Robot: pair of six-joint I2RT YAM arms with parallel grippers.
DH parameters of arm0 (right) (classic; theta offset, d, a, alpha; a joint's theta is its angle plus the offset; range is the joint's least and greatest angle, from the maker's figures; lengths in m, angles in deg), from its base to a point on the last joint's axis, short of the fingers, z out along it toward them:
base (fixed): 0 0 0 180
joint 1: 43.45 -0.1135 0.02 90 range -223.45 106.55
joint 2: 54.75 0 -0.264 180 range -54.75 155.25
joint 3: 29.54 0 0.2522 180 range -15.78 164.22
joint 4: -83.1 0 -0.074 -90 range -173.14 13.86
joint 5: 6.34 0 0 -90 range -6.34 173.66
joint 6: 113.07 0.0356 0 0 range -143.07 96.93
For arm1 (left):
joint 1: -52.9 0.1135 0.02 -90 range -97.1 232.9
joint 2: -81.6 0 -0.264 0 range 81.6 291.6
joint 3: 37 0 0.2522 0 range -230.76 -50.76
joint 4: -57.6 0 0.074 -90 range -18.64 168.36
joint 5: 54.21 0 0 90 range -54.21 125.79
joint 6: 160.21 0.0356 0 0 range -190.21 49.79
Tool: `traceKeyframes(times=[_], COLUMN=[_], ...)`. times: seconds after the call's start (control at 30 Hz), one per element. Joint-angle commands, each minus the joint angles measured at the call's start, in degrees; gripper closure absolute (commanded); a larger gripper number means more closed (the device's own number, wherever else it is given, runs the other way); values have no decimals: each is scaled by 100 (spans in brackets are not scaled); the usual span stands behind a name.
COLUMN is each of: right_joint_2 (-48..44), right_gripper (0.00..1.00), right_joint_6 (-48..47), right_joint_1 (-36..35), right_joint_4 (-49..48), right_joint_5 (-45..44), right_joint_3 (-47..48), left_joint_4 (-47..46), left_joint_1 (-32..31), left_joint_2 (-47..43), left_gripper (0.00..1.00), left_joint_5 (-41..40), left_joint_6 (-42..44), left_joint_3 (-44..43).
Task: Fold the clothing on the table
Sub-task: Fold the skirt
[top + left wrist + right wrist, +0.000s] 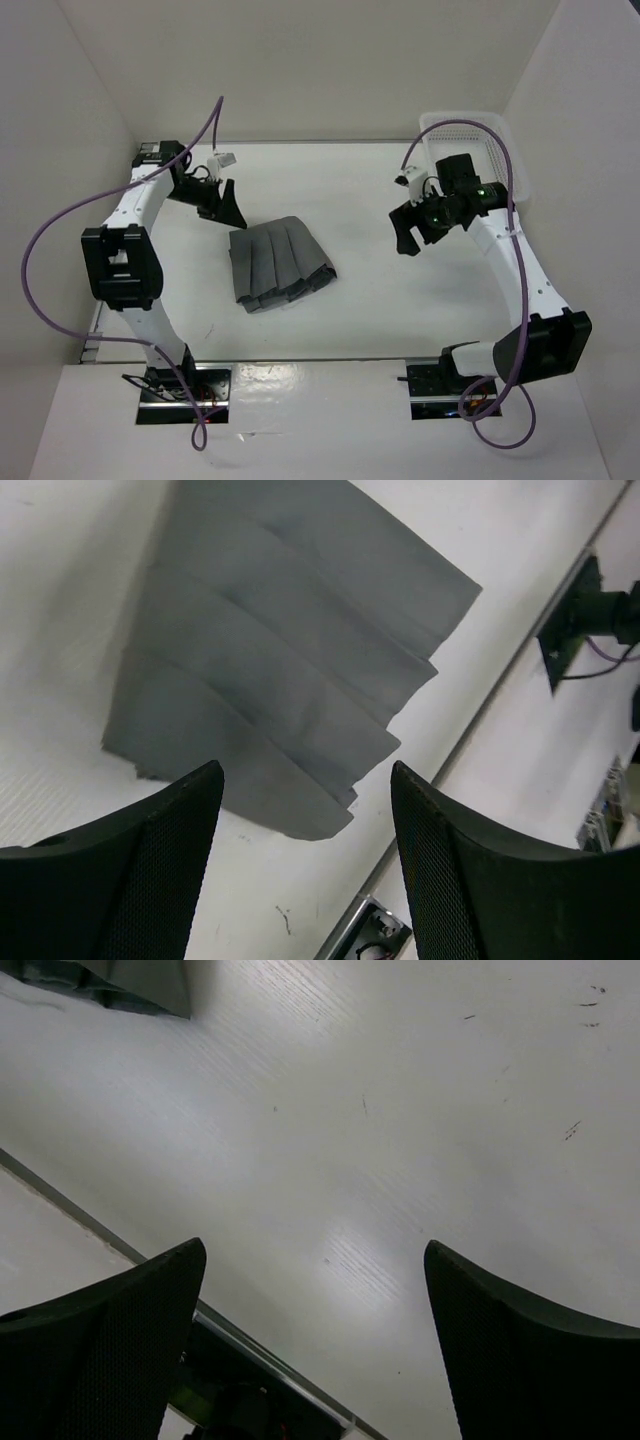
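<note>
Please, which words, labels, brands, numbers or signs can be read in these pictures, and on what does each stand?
None can be read. The skirt is plain grey, the table shows only small dark scuffs, the basket carries no mark. Any print on the left arm or right arm is too small to read.

From the right wrist, only a dark corner of the grey skirt (140, 982) shows; the top edge cuts off the rest. From the left wrist, a black finger (140, 870) covers part of it. The right arm (510, 250) hides some of the white basket (462, 126).
</note>
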Motion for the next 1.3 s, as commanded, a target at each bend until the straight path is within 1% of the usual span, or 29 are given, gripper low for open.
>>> traceKeyframes(times=[0.0,0.07,0.1,0.17,0.23,0.3,0.43,0.5,0.57,0.67,0.7,0.77,0.8,0.83,0.87,0.9,0.93,0.97,1.0,1.03,1.07,1.13,1.17,1.2,1.23,1.27], right_joint_2=[-339,-339,-278,-225,-155,-93,-40,-40,-40,-92,-93,-93,-93,-14,47,126,301,407,539,836,1004,1399,1854,2085,2270,2446], right_gripper=[6,6,6,6,6,6,6,6,6,6,6,6,6,6,6,6,6,6,6,6,6,6,6,6,6,6], right_joint_6=[61,61,61,61,61,8,-45,-45,-45,-45,-45,-98,-150,-211,-264,-325,-404,-405,-518,-589,-668,-870,-1132,-1135,-1135,-1135], right_joint_1=[322,558,629,831,885,938,999,1052,1052,1052,1052,1052,1052,1052,982,895,894,816,745,744,649,516,464,402,210,69], right_joint_4=[-417,-356,-285,-224,-223,-162,-100,-100,-100,-100,-48,14,119,189,277,434,488,541,602,664,734,988,1120,1243,1245,1245], right_joint_5=[446,588,641,843,913,914,975,975,975,975,975,1027,1089,1237,1352,1458,1563,1790,1941,2081,2379,2784,3195,3364,3427,3427], right_joint_3=[-83,-83,-83,-83,-145,-206,-259,-259,-259,-259,-259,-154,-32,74,188,424,548,654,872,979,1180,1401,1680,1822,1946,2173], left_joint_4=[288,506,604,858,859,859,684,631,631,709,919,1375,1378,1378,1378,1378,1378,1378,1378,1256,1098,808,328,36,-576,-843], left_joint_1=[-97,-97,-97,-97,-97,-97,-97,-97,-97,-97,-97,-97,-97,-97,-97,-97,-97,-97,-28,95,183,420,508,579,701,755], left_joint_2=[420,676,982,1448,1757,2310,3469,3665,3666,3166,2817,2420,1991,1726,1471,1007,803,618,268,99,-242,-639,-1137,-1429,-1736,-2035], left_gripper=[25,25,25,27,27,27,29,31,31,31,31,29,28,27,26,24,24,22,17,15,14,10,8,6,3,0], left_joint_5=[800,994,1195,1363,1479,1566,1619,1619,1619,1619,1558,1487,1365,1164,1049,909,585,434,293,109,55,-138,-513,-751,-1032,-1348], left_joint_6=[569,780,1068,1360,1597,1747,1748,1748,1748,1748,1748,1800,1661,1381,1274,1151,889,773,642,292,149,-184,-551,-712,-896,-1081], left_joint_3=[-258,-310,-363,-442,-495,-495,-565,-618,-557,-557,-652,-872,-995,-1170,-1268,-1390,-1522,-1802,-1909,-1962,-1963,-1657,-1403,-1087,-336,46])
